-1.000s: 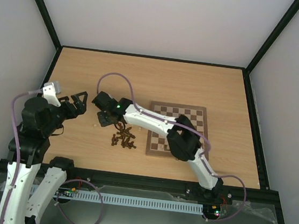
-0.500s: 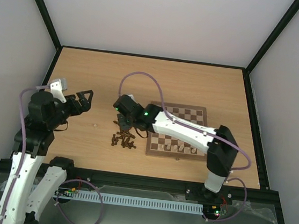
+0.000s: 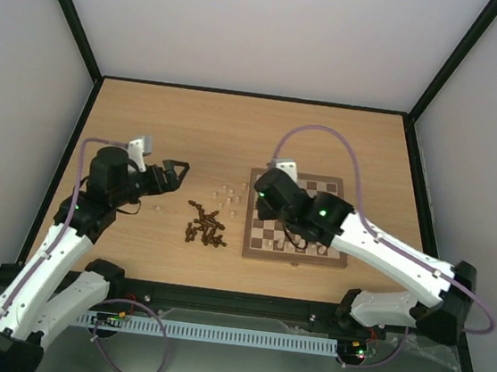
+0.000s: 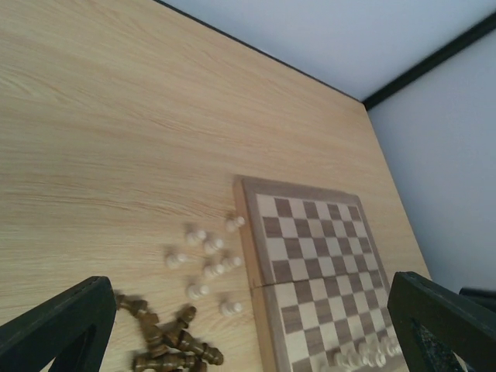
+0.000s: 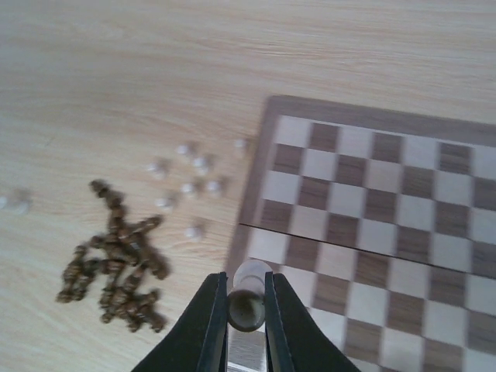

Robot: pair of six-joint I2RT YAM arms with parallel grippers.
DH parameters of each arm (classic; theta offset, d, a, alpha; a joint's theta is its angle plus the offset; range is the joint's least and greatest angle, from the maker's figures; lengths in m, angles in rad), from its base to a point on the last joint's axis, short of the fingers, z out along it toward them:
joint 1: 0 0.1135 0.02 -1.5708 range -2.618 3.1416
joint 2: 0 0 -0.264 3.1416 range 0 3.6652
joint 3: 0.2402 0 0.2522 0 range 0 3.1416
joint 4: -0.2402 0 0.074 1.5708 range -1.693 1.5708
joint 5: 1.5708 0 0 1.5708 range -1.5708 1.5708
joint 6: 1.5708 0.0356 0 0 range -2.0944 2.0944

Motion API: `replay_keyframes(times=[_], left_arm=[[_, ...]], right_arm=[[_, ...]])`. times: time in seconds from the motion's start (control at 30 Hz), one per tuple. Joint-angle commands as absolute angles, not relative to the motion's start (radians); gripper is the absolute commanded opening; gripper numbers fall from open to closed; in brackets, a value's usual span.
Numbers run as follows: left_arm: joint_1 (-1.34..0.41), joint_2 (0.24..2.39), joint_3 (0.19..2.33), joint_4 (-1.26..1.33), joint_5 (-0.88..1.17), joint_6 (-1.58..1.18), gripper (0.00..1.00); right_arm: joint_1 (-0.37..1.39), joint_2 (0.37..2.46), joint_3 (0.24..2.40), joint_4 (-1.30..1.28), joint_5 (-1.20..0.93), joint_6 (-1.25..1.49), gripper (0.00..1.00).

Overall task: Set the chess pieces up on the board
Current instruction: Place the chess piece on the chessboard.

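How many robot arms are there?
2. The left arm reaches over the table with its left gripper open; the right arm is at the board edge, right gripper shut on a chess piece.

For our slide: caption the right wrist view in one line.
Jaws shut on a chess piece over the board edge, loose pieces alongside.

Beyond the board (image 3: 320, 190), toward the far wall, the tabletop (image 3: 237, 131) lies bare and open to a pincer. Just left of the board, loose pale chessmen (image 3: 227, 196) and a heap of dark chessmen (image 3: 205, 226) crowd the way in. The right arm (image 3: 384, 254) hangs across the board's near half, over a row of pale pieces (image 4: 358, 358) at the board's near edge. The board's far squares stand free.
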State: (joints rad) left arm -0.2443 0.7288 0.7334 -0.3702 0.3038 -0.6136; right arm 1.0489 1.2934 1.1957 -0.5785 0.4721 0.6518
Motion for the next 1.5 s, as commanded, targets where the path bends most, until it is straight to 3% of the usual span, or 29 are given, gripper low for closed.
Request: replay_keyframes(times=[0.0,0.3,0.83,1.47], left_arm=[[-0.353,0.783,0.716,-0.283,0.25,-0.644,0.99],[-0.433,0.786,0.695,-0.27,0.213,-0.637,0.99],[-0.433,0.816,0.64,-0.207,0.316,-0.607,0.99],[-0.432,0.806,0.635,-0.206,0.39,-0.597,1.0]], right_arm=[[0.996,1.179,1.136,-0.733,0.557,0.742,0.09],[0.884,1.029,1.027,-0.909,0.549,0.872,0.09],[0.754,1.007,0.838,-0.953,0.501,1.017,0.09],[0.746,0.94,0.704,-1.029,0.487,1.19,0.1]])
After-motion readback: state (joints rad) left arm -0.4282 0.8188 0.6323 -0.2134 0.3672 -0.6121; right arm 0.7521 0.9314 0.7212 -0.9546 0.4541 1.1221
